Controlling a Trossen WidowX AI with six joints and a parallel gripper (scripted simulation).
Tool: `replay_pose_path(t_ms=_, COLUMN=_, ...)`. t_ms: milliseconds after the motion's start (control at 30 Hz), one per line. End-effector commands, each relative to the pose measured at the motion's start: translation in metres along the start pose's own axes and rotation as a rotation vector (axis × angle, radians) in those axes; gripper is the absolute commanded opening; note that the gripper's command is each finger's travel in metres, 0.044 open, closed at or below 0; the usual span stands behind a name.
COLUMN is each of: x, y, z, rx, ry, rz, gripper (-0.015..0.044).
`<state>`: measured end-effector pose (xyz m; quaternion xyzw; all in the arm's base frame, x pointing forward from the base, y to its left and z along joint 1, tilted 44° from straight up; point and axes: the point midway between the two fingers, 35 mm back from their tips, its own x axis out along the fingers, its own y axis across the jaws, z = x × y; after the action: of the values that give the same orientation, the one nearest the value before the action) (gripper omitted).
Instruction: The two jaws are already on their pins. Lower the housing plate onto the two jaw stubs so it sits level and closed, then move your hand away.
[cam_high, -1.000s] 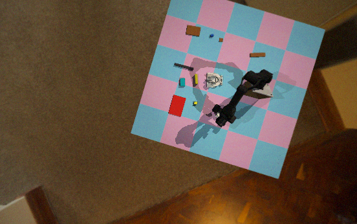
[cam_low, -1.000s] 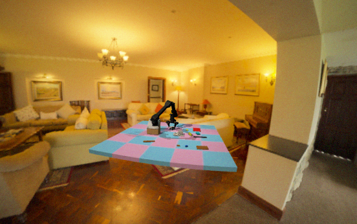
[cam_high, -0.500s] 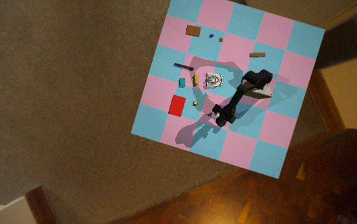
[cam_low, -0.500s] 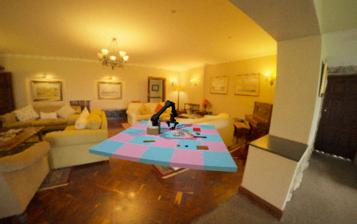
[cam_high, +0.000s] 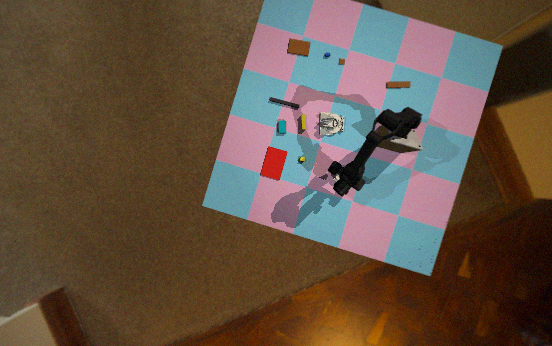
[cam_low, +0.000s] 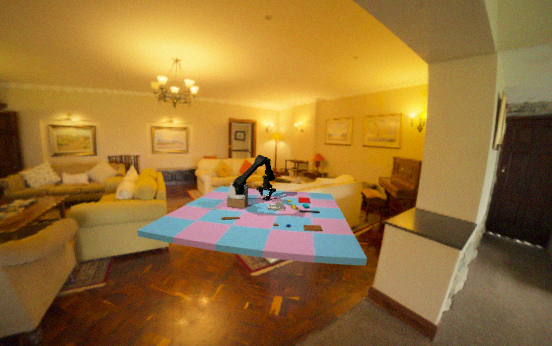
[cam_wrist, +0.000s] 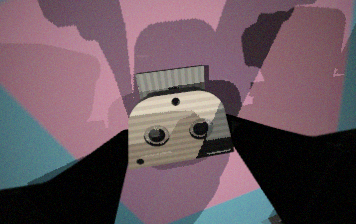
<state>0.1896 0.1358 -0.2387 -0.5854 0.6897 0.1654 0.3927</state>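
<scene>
The housing plate (cam_wrist: 172, 150) is a pale, ribbed plate with a rounded far edge, two ringed holes and small dark holes. It shows as a small pale patch in the top view, partly hidden by the arm. My gripper (cam_wrist: 177, 126) (cam_high: 335, 177) (cam_low: 267, 197) is shut on the housing plate, one black finger against each side. A pale ribbed block (cam_wrist: 172, 80) shows just beyond the rounded edge. The whitish jaw assembly (cam_high: 331, 124) (cam_low: 276, 205) stands apart from the gripper, farther up in the top view. Its pins and stubs are too small to tell apart.
A small yellow piece (cam_high: 301, 159) and a red rectangle (cam_high: 273, 163) lie left of the gripper. A yellow block (cam_high: 303, 122), teal block (cam_high: 282, 126) and black bar (cam_high: 284, 103) lie left of the assembly. Brown blocks (cam_high: 298, 47) (cam_high: 398, 85) and a blue piece (cam_high: 327, 55) lie farther off.
</scene>
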Motion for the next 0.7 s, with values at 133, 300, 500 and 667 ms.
replay_pose_path(t_ms=133, x=-0.002, y=0.0, z=0.0, rx=0.0, ry=0.0, rz=0.0, gripper=0.0351)
replay_pose_path(t_ms=300, x=-0.017, y=-0.001, z=0.001, rx=-0.001, ry=-0.001, rz=0.0, gripper=0.0351)
replay_pose_path(t_ms=500, x=-0.036, y=-0.001, z=0.002, rx=-0.002, ry=-0.001, rz=0.0, gripper=0.0351)
replay_pose_path(t_ms=667, x=-0.052, y=0.0, z=0.002, rx=-0.003, ry=-0.002, rz=-0.001, gripper=0.0351)
